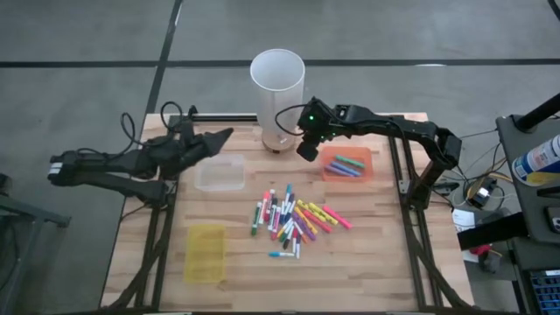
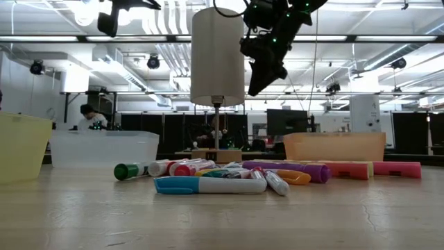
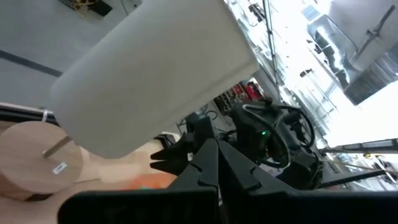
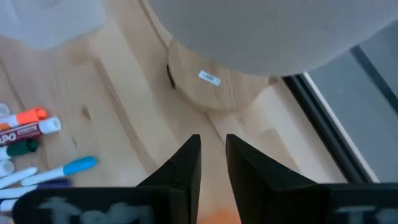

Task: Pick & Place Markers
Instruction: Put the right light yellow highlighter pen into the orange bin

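Few short mixed-colour markers [image 1: 346,164] already in orange plastic tray [image 1: 328,174] near desk's [image 1: 385,254] far right edge; most remain heaped [image 1: 293,223] mid-desk. Right hand [image 1: 306,150] hovers beside tray, fingers narrow, empty. Left hand [image 1: 224,136] closed, idle, far left corner.

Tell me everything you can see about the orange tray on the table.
The orange tray is a small, shallow rectangular bin of translucent orange plastic, sitting flat and upright on the wooden table's right side, beside the pile of loose markers. A few markers lie inside it, green, blue and purple among them. The right end effector hangs just off its left end, not touching it.
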Robot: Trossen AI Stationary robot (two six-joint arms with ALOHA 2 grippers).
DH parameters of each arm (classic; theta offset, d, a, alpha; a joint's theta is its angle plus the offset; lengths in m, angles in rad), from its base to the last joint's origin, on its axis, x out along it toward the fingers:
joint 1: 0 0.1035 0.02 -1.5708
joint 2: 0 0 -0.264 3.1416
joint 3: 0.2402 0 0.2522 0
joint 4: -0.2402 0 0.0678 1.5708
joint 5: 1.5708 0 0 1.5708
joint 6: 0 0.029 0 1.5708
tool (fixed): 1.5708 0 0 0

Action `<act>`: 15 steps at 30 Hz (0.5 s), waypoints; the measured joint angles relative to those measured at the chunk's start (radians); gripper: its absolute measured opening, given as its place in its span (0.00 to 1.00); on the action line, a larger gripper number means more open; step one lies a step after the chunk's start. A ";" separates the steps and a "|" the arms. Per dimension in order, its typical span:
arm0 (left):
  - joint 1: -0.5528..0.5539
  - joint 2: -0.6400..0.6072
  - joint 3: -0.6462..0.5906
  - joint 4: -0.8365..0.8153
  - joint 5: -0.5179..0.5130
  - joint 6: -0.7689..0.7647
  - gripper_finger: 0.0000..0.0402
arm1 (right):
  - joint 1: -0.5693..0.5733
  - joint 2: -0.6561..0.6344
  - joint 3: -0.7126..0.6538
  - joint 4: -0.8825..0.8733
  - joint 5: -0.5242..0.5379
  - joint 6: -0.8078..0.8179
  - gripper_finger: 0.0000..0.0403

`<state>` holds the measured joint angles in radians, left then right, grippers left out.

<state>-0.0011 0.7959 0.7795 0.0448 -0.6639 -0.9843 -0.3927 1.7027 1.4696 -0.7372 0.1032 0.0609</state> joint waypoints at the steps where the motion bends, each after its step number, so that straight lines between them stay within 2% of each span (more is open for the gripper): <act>1: 0.000 0.005 0.000 0.000 -0.001 -0.003 0.00 | 0.000 0.000 0.000 0.000 0.000 -0.015 0.17; 5: 0.000 0.028 0.000 0.012 -0.022 -0.017 0.00 | 0.000 0.000 -0.001 -0.006 0.000 -0.041 0.18; 9: 0.001 0.048 0.000 0.074 -0.028 -0.032 0.00 | 0.002 0.000 -0.001 -0.036 -0.016 0.011 0.19; 11: 0.002 0.053 0.000 0.114 -0.028 -0.023 0.00 | 0.002 0.000 -0.001 -0.066 -0.071 0.036 0.19; 15: 0.006 0.043 0.000 0.144 -0.027 0.070 0.00 | 0.005 0.000 -0.002 -0.097 -0.270 0.094 0.18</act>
<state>0.0048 0.8387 0.7795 0.1890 -0.6912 -0.9138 -0.3874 1.7027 1.4681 -0.8344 -0.1665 0.1548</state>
